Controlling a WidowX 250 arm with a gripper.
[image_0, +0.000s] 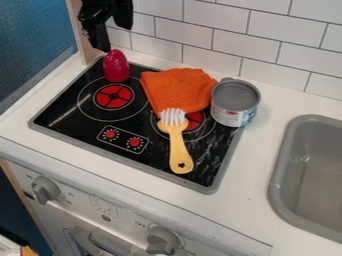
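At the upper left hangs the black gripper (99, 26), over the back left corner of the stove. Just below it and slightly to its right, a dark pink, round-topped object (116, 67) stands upright behind the left burner. An orange cloth (175, 89) lies crumpled over the back of the right burner. In front of the cloth is a yellow-handled brush (178, 147), its white bristles by the cloth's front edge and its handle toward the stove's front. A grey-topped can (230, 116) stands upright at the cloth's right side, by the stove's right edge.
The black stove top (79, 111) has a grey rim and two red burners. A grey sink (284, 165) is set into the white counter (248, 200) at the right. White wall tiles (227, 46) rise behind, and a blue panel (33, 45) borders the left side.
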